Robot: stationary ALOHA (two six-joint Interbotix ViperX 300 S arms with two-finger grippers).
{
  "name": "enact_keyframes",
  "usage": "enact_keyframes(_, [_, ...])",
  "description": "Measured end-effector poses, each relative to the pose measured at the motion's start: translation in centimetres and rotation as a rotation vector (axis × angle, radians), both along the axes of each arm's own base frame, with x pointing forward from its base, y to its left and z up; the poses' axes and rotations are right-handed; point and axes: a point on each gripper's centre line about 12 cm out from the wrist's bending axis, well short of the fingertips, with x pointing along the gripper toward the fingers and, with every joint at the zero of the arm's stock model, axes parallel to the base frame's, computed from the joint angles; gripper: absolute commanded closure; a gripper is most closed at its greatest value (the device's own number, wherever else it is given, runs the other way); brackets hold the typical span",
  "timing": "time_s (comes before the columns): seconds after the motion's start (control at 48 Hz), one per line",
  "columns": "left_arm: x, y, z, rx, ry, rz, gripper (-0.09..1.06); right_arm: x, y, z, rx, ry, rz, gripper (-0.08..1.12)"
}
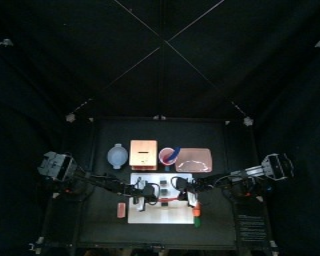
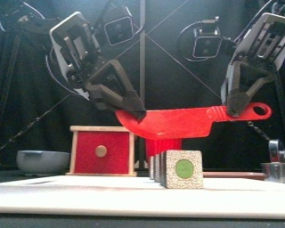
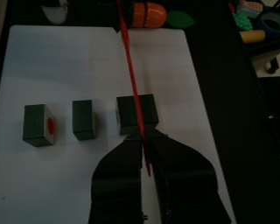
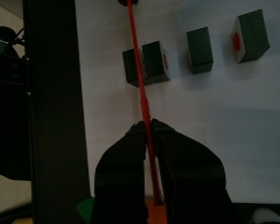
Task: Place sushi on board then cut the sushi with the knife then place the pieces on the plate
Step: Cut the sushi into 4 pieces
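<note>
On the white board (image 3: 60, 70), at the front middle of the table (image 1: 89, 230), the sushi (image 2: 181, 169) lies in three dark green pieces set in a row with gaps between them. There is a larger block (image 3: 136, 114), then one slice (image 3: 84, 120) next to it and a second slice (image 3: 39, 124) at the end of the row. A red knife (image 2: 181, 120) hangs level above the board, carried by both arms. The left gripper (image 2: 131, 111) is clamped on the blade end, and the right gripper (image 2: 234, 109) is clamped on the handle end, just inside the ring. In both wrist views the jaws are pressed together on the knife, which shows edge-on as a thin red line crossing over the larger block. From the front the blade sits above the sushi, and its edge does not touch the block. Behind the board a wooden box (image 2: 101, 150) with a red drawer front stands to the left, with a blue-grey bowl (image 2: 44, 160) further left. The pink tray (image 1: 210, 152) lies at the back right, apart from the sushi.
</note>
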Motion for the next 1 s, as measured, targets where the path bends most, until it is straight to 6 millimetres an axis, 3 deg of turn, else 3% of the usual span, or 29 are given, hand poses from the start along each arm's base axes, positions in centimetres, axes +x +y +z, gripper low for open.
enact_keyframes(0.417, [0.0,-0.3,-0.4,-0.007,0.013,0.0,0.56,0.2,0.5,-1.8,-0.002,0.046,0.006,0.76])
enact_keyframes(1.0, [0.2,-0.5,-0.9,-0.003,0.018,-0.001,0.56,0.2,0.6,-1.9,-0.005,0.052,0.01,0.76])
